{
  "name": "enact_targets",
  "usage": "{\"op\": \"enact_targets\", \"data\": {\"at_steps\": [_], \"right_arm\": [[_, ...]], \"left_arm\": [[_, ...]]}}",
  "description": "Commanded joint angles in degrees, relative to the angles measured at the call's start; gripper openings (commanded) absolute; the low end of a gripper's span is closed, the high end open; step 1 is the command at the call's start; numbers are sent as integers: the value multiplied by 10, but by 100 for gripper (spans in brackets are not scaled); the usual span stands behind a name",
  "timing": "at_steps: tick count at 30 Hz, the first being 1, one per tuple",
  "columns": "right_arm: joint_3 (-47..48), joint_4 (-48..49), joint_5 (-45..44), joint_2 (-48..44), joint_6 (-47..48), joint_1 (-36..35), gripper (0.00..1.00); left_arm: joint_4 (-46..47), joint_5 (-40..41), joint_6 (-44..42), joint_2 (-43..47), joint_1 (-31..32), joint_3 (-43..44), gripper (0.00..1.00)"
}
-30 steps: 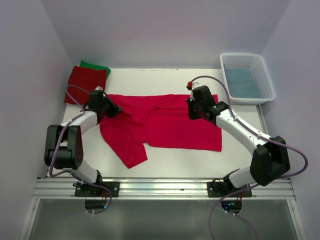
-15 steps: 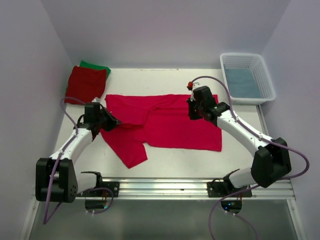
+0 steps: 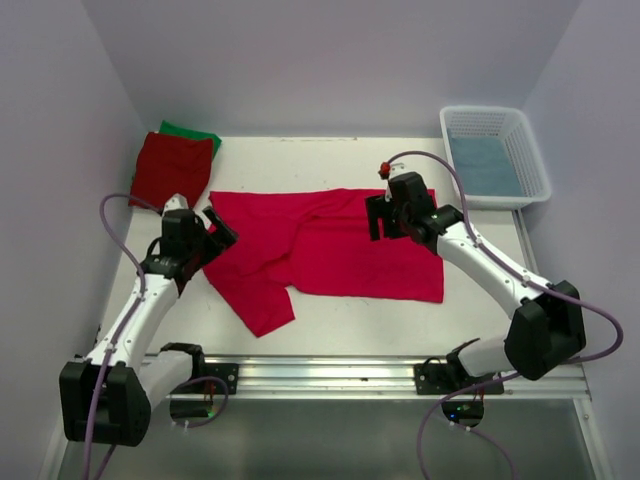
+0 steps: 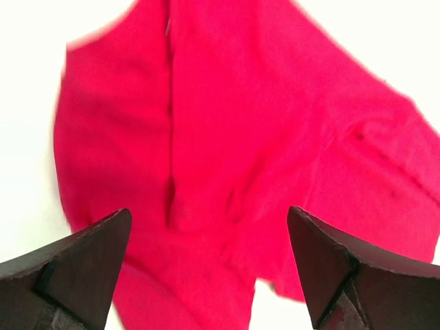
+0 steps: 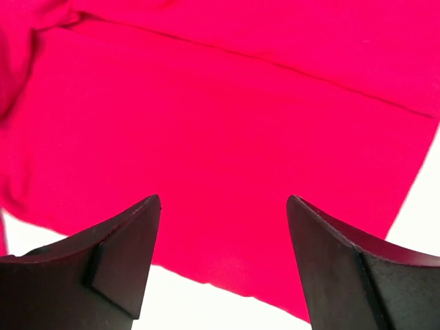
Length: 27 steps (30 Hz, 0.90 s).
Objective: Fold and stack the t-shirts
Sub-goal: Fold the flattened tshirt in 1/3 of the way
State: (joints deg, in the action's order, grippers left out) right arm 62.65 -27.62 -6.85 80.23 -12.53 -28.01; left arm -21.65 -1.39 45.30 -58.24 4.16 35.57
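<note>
Left gripper [image 3: 218, 230] has backed off the shirt's left edge and right gripper [image 3: 374, 218] has stayed in place, both wide open and empty, so the bright crimson-pink cloth t-shirt [image 3: 340, 250] lies rumpled mid white table [image 3: 340, 322], fold unfinished.

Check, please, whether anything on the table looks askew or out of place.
The crimson-pink t-shirt lies rumpled: its left end is bunched, with a flap trailing toward the near edge. The darker red shirt folded on the green shirt looks tidy.

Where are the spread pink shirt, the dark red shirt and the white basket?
Bright crimson-pink t-shirt [image 3: 350, 250]: top view, flat middle.
Folded dark red t-shirt [image 3: 172, 168]: top view, upper face.
White latticed plastic basket [image 3: 536, 152]: top view, right rim.
</note>
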Motion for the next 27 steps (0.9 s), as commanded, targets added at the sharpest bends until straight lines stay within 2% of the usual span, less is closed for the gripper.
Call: {"op": "enact_targets", "data": {"at_steps": [1, 3, 4, 5, 6, 7, 8, 10, 13, 17, 21, 27], "right_arm": [[11, -9, -56, -13, -10, 0, 79], [18, -10, -69, -2, -20, 1, 74], [27, -14, -83, 14, -21, 1, 64], [32, -16, -86, 23, -22, 0, 54], [37, -17, -89, 33, -27, 4, 39], [48, -17, -91, 54, -28, 8, 0], [54, -17, -99, 65, -31, 13, 0], [75, -14, -99, 91, -38, 31, 0], [111, -10, -106, 139, -43, 52, 0], [164, -15, -123, 205, -43, 67, 0], [215, -33, -133, 272, -41, 84, 0], [246, -37, -135, 317, -46, 109, 0]], "left_arm": [[71, 70, -70, 1, 1, 60, 99], [120, 27, -87, -34, 1, 71, 89], [169, -11, -95, -51, 1, 76, 83], [186, -27, -94, -95, 1, 84, 60], [207, -47, -94, -120, 1, 102, 43], [249, -82, -95, -147, 1, 113, 27], [253, -91, -93, -205, 1, 129, 0], [257, -137, -88, -265, 1, 181, 0], [269, -160, -85, -386, 1, 232, 0], [266, -144, -83, -464, 0, 270, 0], [232, -108, -92, -505, -8, 300, 0], [191, -62, -95, -516, -37, 293, 0]]}}
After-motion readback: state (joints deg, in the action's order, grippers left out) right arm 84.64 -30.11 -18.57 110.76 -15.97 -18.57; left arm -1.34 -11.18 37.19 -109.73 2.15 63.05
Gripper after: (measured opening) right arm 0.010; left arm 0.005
